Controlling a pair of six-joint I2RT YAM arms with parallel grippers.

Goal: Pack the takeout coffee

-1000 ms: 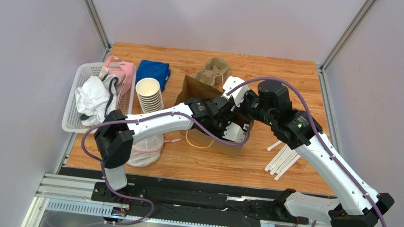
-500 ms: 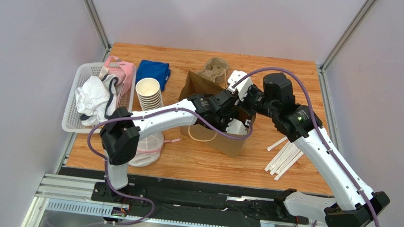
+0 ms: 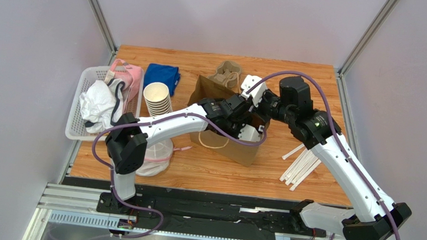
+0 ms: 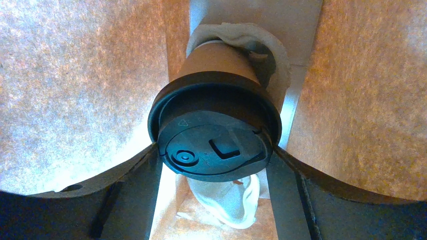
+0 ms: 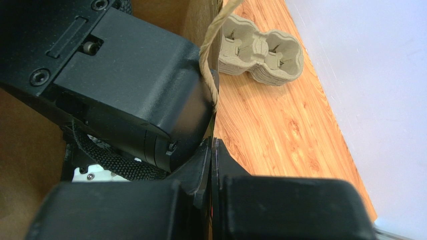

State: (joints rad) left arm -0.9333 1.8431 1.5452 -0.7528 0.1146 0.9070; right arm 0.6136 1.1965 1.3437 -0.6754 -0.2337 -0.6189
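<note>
The takeout coffee (image 4: 218, 60), a tan paper cup with a black lid (image 4: 213, 145), stands in a pulp cup carrier inside a brown paper bag (image 3: 236, 149). My left gripper (image 4: 215, 155) reaches down into the bag and grips the cup, with its dark fingers (image 4: 135, 175) pressed against both sides of the lid. The carrier lies on the bag's floor below. My right gripper (image 5: 211, 145) is shut at the bag's far rim, beside the twine handle (image 5: 210, 60); the rim runs straight into the line of its jaws. In the top view the cup is hidden.
A stack of lidless paper cups (image 3: 158, 100) stands left of the bag. A white basket (image 3: 80, 125) of cloths sits at the left edge, with a blue cloth (image 3: 162, 75) to its right. A pulp cup carrier (image 3: 228, 73) lies at the back, and white sticks (image 3: 299, 166) to the right.
The bag's rim has been pulled back a little. Both grippers shifted slightly toward the back with it. Little has moved in the last half second.
</note>
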